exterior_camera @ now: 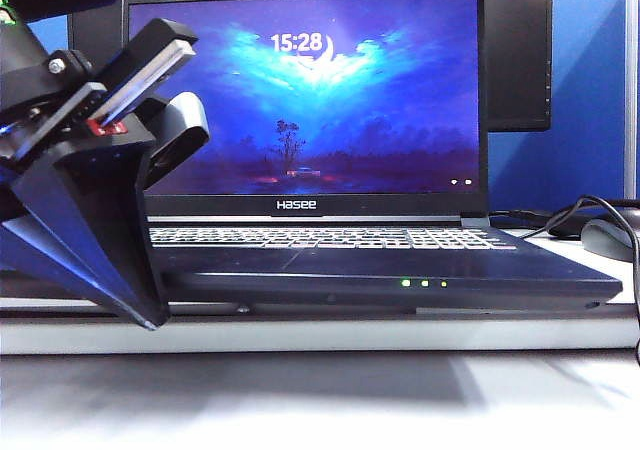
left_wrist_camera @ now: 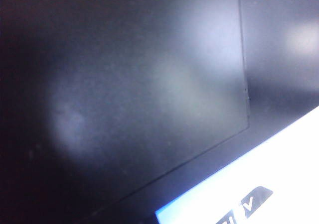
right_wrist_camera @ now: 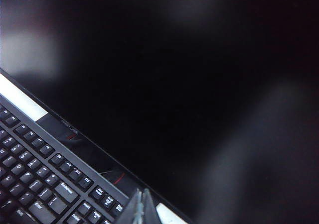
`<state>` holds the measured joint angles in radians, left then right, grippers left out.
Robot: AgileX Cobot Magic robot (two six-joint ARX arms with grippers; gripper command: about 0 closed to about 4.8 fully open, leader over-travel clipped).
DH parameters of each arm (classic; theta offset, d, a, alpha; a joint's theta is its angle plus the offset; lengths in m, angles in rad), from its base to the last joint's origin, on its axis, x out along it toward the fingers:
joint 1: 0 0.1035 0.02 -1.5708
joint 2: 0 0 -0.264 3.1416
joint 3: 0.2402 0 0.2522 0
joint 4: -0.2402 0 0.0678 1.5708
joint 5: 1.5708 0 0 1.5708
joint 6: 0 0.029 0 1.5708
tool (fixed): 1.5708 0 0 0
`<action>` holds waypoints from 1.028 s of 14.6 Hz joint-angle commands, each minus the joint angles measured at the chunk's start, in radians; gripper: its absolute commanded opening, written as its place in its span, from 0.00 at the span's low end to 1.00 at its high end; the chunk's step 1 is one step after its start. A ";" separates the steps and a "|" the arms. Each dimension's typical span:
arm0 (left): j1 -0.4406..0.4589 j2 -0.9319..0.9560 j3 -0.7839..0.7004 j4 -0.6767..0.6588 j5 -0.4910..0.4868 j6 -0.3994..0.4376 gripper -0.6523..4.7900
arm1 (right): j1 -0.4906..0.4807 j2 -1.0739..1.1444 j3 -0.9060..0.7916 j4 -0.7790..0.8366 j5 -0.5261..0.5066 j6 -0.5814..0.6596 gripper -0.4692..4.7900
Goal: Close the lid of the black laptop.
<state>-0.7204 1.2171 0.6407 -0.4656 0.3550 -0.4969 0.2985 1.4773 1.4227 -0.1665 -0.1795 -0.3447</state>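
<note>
One black laptop (exterior_camera: 380, 260) with one lid (exterior_camera: 310, 90) up, one monitor (exterior_camera: 515, 60) behind it, one mouse (exterior_camera: 610, 238) at right, three green LEDs (exterior_camera: 424, 283), and seemingly one separate keyboard (right_wrist_camera: 45, 179). One left gripper (exterior_camera: 165, 105) shows at left.

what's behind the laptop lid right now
A black monitor stands behind the upright lid, showing past its right edge; the lid hides the rest. The left tool is in front; the right tool looks shut.
</note>
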 commanded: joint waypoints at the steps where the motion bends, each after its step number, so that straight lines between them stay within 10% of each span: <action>1: 0.005 0.006 0.004 0.072 -0.063 0.011 0.13 | 0.001 0.000 0.003 -0.131 -0.066 0.040 0.10; 10: 0.005 0.007 0.004 0.076 -0.063 0.026 0.13 | 0.002 -0.013 0.064 -0.474 -0.274 0.056 0.10; 15: 0.005 0.007 0.004 0.070 -0.063 0.030 0.13 | -0.013 -0.089 0.076 -0.356 0.071 0.033 0.09</action>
<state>-0.7208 1.2209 0.6411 -0.4660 0.3508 -0.4820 0.2958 1.4029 1.4986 -0.5198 -0.1719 -0.2996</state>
